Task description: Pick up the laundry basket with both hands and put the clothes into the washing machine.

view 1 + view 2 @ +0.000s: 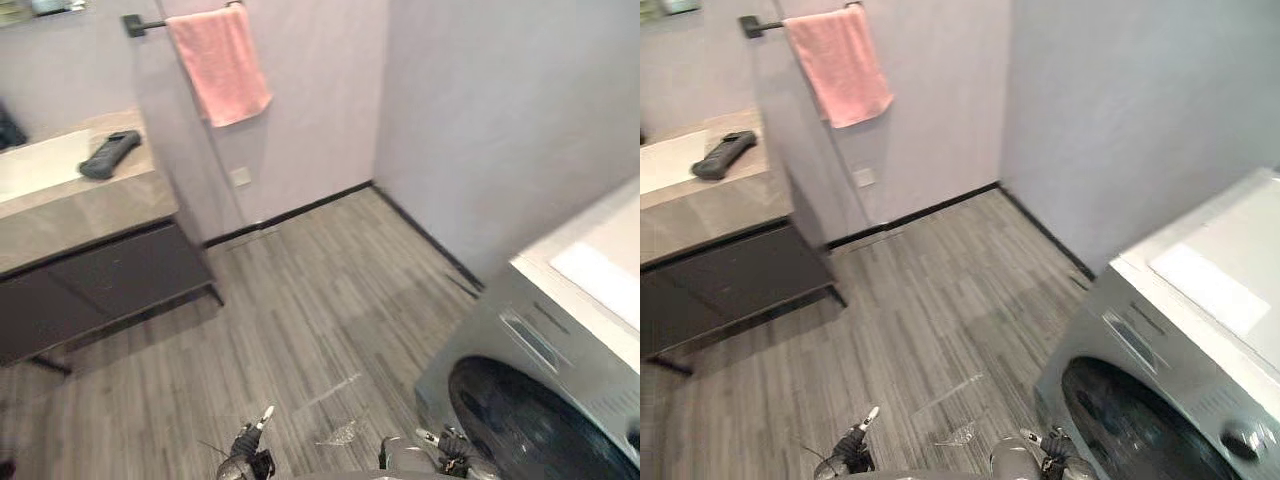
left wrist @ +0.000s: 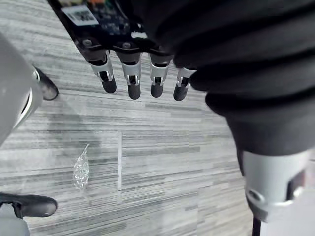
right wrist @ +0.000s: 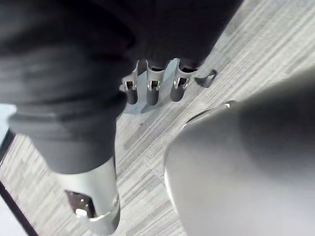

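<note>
We see the washer (image 1: 485, 335) low on our right, its dark round door (image 1: 530, 425) facing the grey floor (image 1: 300, 300). Our left hand (image 2: 132, 78) and right hand (image 3: 153, 87) hang above that floor, fingers straight and loose, holding nothing. A pink towel (image 1: 220, 65) hangs at the back left.

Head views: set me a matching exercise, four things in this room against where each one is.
Things:
1. towel
2. washing machine
3. dark handheld object
4. clear plastic scrap

Places:
A. lying flat on the floor
B. lying on the counter
C. hanging from the rail
D. standing at the robot's right

Pairs: 1-C, 2-D, 3-B, 4-A
</note>
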